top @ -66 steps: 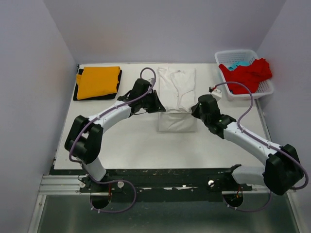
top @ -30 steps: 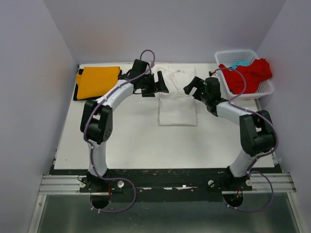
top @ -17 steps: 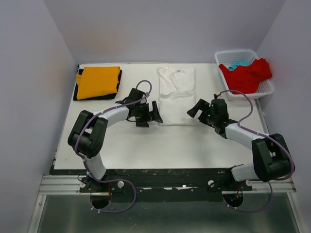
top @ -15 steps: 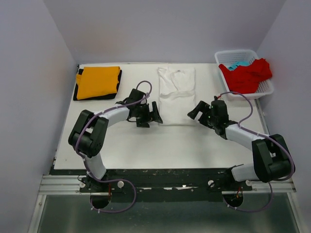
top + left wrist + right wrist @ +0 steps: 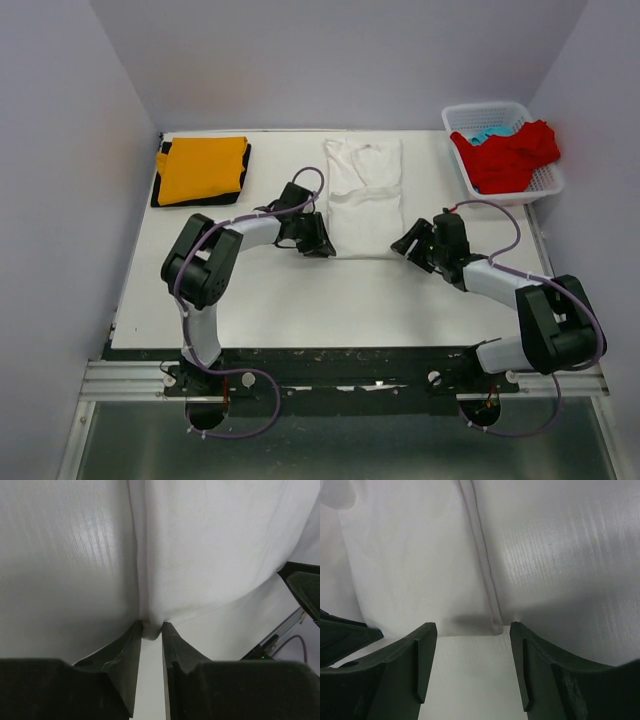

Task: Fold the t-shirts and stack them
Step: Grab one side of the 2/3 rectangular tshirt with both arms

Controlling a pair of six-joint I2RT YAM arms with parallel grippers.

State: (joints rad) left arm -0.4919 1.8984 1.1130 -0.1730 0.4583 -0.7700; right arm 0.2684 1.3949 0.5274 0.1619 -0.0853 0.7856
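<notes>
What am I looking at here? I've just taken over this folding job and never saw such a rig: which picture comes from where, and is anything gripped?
Two robot arms, the left arm and the right arm, are bolted at the near edge of a table. The wide picture comes from a fixed camera above and behind them; each close-up comes from a camera on one wrist. Mid-table lies a part-folded white t-shirt. Back left, an orange t-shirt sits folded on a black one; back right, a white basket holds a red t-shirt and a light blue one. The left end effector is closing on the white shirt's near left corner. The right end effector stands open around the near right corner, gripping nothing.
</notes>
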